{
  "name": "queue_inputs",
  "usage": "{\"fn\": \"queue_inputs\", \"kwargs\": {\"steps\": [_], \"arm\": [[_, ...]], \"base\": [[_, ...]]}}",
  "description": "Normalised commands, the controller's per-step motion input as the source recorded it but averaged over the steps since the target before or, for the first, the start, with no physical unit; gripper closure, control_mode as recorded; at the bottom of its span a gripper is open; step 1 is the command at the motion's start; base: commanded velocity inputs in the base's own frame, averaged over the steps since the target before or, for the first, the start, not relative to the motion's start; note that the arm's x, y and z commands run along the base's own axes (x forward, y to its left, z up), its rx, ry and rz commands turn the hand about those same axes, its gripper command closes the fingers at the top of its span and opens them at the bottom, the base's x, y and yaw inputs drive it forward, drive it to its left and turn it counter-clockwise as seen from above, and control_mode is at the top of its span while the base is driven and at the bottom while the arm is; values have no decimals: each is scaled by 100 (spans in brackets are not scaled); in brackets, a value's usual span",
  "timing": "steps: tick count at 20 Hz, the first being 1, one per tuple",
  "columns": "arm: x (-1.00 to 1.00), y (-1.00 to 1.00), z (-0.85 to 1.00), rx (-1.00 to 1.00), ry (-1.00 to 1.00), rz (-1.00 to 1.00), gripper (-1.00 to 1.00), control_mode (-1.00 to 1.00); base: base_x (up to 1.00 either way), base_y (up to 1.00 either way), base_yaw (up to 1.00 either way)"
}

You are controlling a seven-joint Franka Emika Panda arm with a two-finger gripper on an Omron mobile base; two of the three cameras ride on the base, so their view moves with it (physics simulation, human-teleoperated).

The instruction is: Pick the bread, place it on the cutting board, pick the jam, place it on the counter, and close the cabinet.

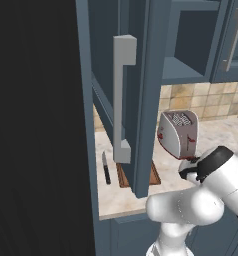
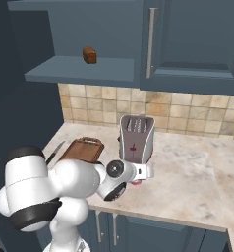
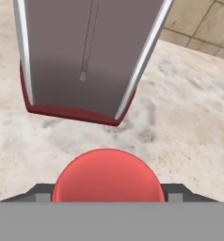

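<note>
My gripper (image 3: 108,193) is shut on the jam (image 3: 107,179), a red jar seen from above with a dark fingertip against each side. It hangs low over the counter (image 2: 188,172), just in front of the toaster; I cannot tell whether the jar touches the surface. A sliver of the jam (image 2: 135,182) shows under the hand. The bread (image 2: 89,54) lies on the shelf of the cabinet (image 2: 79,69). The cabinet door (image 1: 141,100) stands open. The cutting board (image 2: 82,149) lies left of the toaster, with nothing on it.
A silver toaster (image 2: 136,138) with red trim stands right behind the jar. A black-handled knife (image 1: 106,167) lies left of the board. The open door's grey bar handle (image 1: 122,100) juts toward the base. Bare counter stretches to the toaster's right.
</note>
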Motion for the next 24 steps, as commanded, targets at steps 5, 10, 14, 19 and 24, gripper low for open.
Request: {"fn": "queue_inputs", "kwargs": {"steps": [5, 10, 14, 19, 24], "arm": [[2, 0, 0, 4, 6, 0, 100, -100], [0, 0, 0, 6, 5, 0, 100, -100], [0, 0, 0, 3, 3, 0, 100, -100], [0, 0, 0, 0, 0, 0, -100, -100], [0, 0, 0, 0, 0, 0, -100, -100]], "base": [[0, 0, 0], [0, 0, 0], [0, 0, 0], [0, 0, 0], [0, 0, 0]]}}
